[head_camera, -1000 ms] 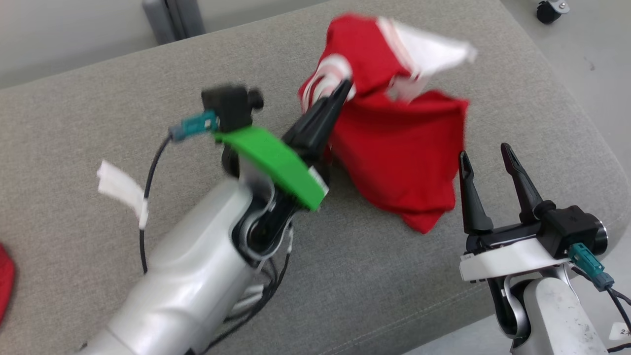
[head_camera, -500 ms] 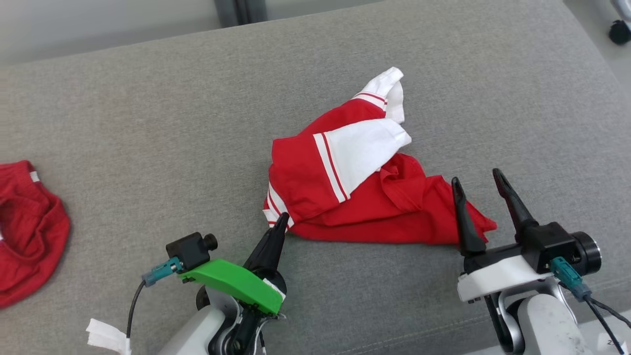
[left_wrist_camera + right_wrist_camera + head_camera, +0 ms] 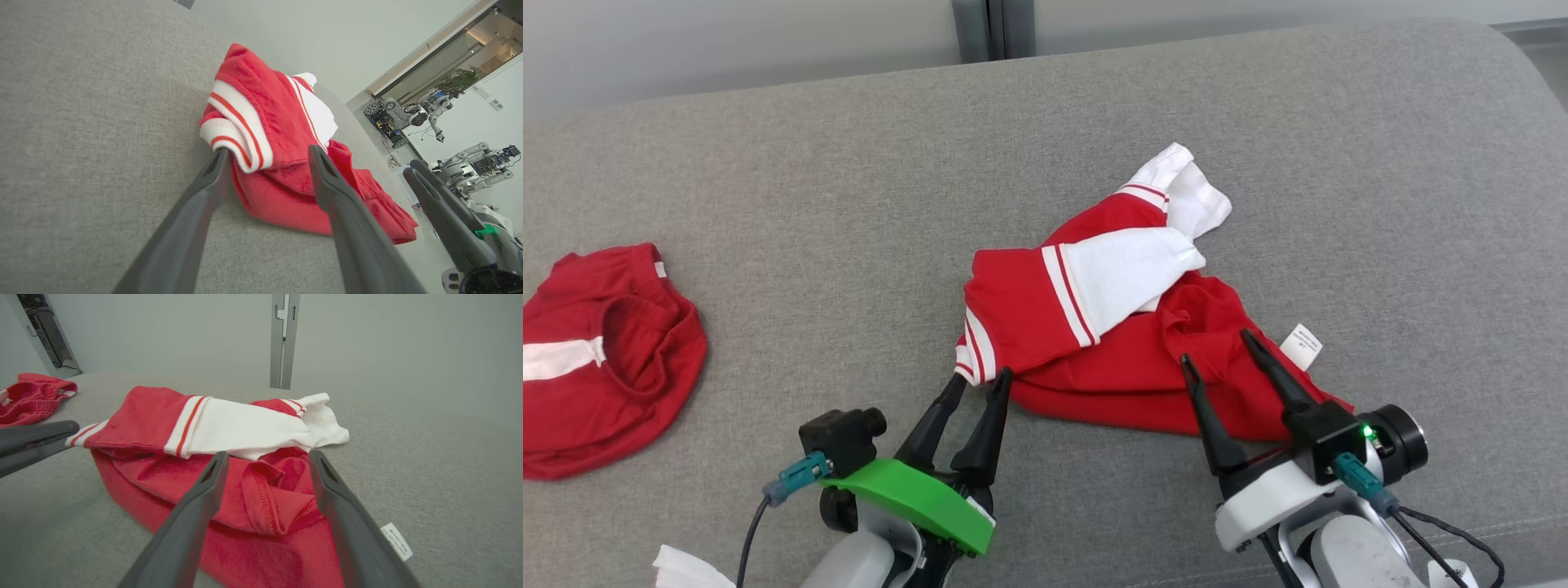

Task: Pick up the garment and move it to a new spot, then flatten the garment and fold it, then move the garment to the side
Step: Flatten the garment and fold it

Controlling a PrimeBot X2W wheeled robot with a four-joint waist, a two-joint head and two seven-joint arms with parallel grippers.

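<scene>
Garment [image 3: 1094, 380] is lying crumpled on the grey sofa [image 3: 768, 204]. Left pincer [image 3: 982, 382] is standing open at its striped cuff [image 3: 974, 349], gripping nothing; right pincer [image 3: 1215, 347] is hanging wide open over the red folds, empty.

Care tag [image 3: 395, 541]: white, on the red garment [image 3: 261, 490]; print too small to read.
Other text, brands, numbers: none legible.

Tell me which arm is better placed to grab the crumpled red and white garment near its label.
Likely right: the right gripper hangs open over the red and white garment beside its white label; the left gripper is at the striped cuff.
</scene>
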